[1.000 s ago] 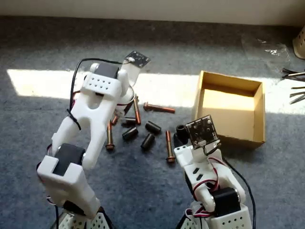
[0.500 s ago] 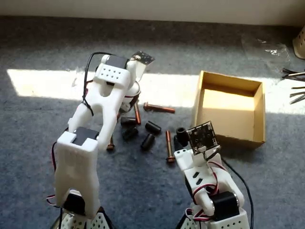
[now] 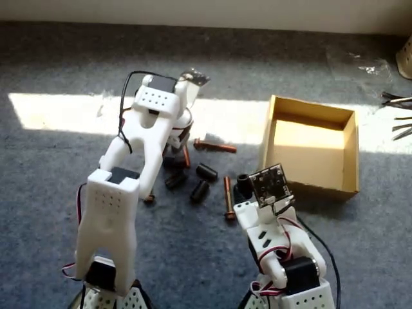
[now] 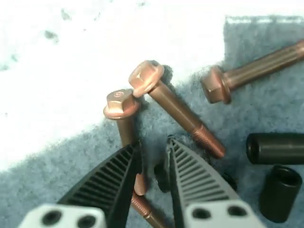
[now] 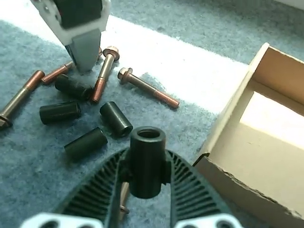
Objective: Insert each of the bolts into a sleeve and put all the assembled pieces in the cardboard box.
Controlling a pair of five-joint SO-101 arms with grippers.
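We see the right pincer [image 5: 146, 159] clamped on 1 upright black sleeve [image 5: 148, 142] just beside the cardboard box [image 3: 313, 109]. The left pincer [image 4: 153, 152], its jaws a slit apart and gripping nothing, hangs over loose bolts [image 4: 176, 110] farther from the box.

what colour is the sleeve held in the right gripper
Black. The sleeve shows best in the right wrist view.

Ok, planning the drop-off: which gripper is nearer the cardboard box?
Right. The right gripper, shut on a sleeve, sits beside the cardboard box; the left gripper is over the bolts, farther off.
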